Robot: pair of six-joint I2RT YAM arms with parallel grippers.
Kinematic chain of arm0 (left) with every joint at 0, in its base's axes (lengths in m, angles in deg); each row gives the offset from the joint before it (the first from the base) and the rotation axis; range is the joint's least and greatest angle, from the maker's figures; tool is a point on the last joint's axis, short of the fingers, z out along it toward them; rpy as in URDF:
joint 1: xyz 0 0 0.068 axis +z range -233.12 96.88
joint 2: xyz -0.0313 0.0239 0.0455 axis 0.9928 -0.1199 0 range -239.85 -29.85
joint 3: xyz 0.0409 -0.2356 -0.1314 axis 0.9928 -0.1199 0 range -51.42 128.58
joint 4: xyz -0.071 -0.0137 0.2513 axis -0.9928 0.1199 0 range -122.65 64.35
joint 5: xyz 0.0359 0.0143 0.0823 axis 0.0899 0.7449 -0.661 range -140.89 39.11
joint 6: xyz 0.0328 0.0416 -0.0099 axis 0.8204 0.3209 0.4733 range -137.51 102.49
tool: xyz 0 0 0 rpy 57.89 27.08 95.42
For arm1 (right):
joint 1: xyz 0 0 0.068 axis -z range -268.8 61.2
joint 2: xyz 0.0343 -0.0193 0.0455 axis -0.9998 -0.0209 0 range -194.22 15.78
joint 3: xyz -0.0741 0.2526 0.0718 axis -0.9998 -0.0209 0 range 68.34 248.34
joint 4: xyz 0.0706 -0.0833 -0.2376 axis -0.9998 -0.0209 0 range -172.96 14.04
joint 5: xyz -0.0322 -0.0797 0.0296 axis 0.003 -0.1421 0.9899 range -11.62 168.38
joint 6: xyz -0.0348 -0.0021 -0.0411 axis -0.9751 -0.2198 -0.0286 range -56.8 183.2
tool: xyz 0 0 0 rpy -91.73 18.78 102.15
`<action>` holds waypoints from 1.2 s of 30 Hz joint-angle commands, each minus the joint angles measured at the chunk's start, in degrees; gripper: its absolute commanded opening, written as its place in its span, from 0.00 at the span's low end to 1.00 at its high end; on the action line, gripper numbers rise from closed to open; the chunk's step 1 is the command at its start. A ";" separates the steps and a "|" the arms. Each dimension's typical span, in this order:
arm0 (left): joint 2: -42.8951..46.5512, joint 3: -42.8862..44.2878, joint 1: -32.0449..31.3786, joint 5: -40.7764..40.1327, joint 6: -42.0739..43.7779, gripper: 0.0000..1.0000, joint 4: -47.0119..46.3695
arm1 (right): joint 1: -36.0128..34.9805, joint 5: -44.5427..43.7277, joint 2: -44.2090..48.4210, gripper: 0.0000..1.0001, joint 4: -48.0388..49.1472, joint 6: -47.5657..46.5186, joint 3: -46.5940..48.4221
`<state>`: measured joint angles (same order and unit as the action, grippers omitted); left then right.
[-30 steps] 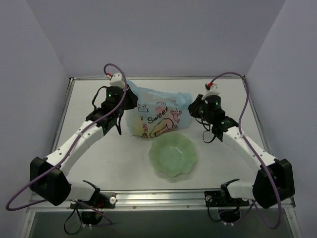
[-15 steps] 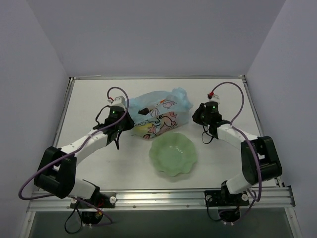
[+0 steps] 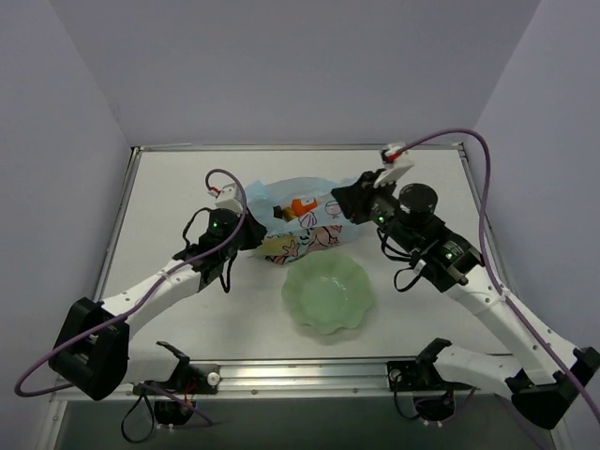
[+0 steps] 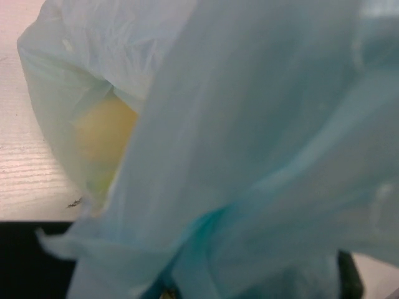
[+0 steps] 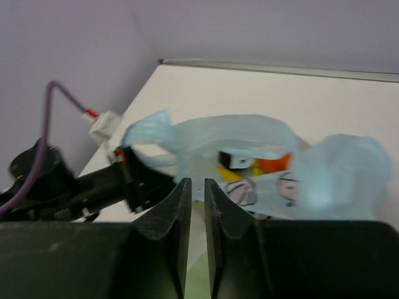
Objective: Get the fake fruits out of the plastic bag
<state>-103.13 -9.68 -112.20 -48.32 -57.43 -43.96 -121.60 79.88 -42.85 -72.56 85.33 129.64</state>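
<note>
The light-blue plastic bag (image 3: 309, 225) lies on the table behind the green bowl, its mouth pulled open toward the left. An orange fruit (image 3: 305, 206) shows in the opening, and it also shows in the right wrist view (image 5: 274, 163) beside a yellow fruit (image 5: 230, 173). My left gripper (image 3: 267, 223) is at the bag's left edge. In the left wrist view the bag film (image 4: 262, 156) covers the jaws and bunches where they sit, and a yellow fruit (image 4: 103, 134) shows through it. My right gripper (image 3: 339, 204) is raised over the bag's right end, shut and empty (image 5: 198, 187).
The pale green scalloped bowl (image 3: 330, 295) stands empty just in front of the bag. A raised metal rim (image 3: 300, 147) runs round the table, with purple walls close behind and at both sides. A purple cable (image 3: 469, 141) loops over the right arm.
My right arm has lifted and swung left, over the bag's right end. The bag has been pulled lower and opened, so the orange fruit shows. My left gripper stays at the bag's left edge.
</note>
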 commanded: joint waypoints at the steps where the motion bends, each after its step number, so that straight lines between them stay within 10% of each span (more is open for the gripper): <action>1: 2.08 0.80 -0.27 -0.99 -1.21 0.02 -2.93 | -10.16 -1.31 -8.14 0.09 -5.16 -3.58 4.60; 29: 2.61 -12.02 -4.67 -2.04 -2.53 0.02 -3.19 | 0.27 -6.42 -66.94 0.00 5.31 -8.68 42.22; 36: 1.29 -12.91 -5.64 -1.95 -3.23 0.02 -5.65 | 1.69 1.83 -62.14 0.15 -0.49 -9.47 44.45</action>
<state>-102.19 -24.41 -117.51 -49.64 -59.90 -47.28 -119.98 78.52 -112.05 -71.53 76.81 171.63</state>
